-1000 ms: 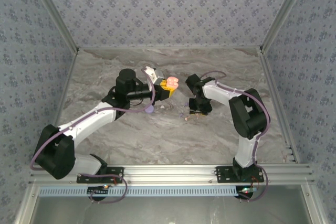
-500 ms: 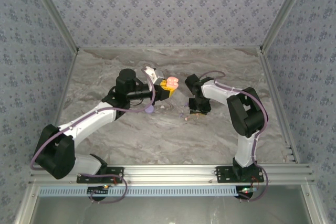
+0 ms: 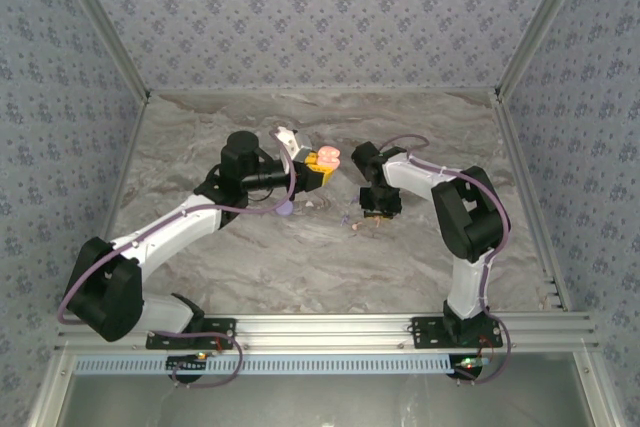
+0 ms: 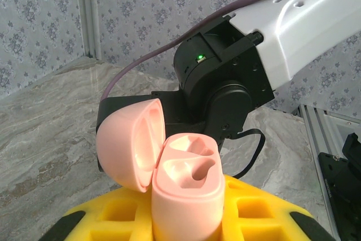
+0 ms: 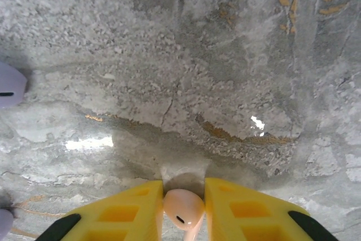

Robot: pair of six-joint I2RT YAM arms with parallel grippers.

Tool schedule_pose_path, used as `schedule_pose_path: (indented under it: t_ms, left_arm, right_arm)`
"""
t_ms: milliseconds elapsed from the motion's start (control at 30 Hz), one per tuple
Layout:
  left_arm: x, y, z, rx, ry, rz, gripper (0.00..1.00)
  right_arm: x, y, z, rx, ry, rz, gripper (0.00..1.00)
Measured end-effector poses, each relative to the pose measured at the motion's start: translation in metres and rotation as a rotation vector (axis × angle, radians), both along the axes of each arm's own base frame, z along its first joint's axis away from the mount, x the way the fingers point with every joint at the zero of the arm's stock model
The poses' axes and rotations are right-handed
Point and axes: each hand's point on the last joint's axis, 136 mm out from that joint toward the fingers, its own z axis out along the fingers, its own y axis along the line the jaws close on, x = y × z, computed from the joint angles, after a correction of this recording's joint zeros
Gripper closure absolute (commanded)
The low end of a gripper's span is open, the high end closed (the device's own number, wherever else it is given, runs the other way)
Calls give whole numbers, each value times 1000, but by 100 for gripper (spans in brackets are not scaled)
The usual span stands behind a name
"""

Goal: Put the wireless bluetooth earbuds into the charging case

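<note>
Pink case (image 4: 186, 196): sitting upright with lid hinged open, being clamped tight by left gripper (image 3: 318, 172).
Pink earbud (image 5: 181, 210): lying on table (image 5: 197, 55) right of case, being pinched between narrowed fingers of right gripper (image 5: 184, 193).
Lilac earbud (image 5: 8, 86): lying loose, nearer case.

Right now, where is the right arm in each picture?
Top: right arm bends from bottom right to the middle, tip down near the table.
Left wrist: right arm, white and black, upper right, behind the pink case.
Right wrist: its yellow fingers at the bottom edge, a pink earbud between them.
Shared: the grey marble table, in all three.
</note>
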Motion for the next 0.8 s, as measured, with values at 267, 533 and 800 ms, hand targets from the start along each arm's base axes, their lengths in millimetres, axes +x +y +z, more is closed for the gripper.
schedule_pose_path:
  t_ms: [267,533,800]
  left_arm:
    - [0,0,0,0,0,0,78]
    - [1,0,0,1,-1,7,78]
    - [7,1,-3,8,1,34,78]
  right_arm:
    - [0,0,0,-9,-6,25,77]
    - [9,9,6,17,-58,66,77]
    - [25,17,39,84,-193,94,77]
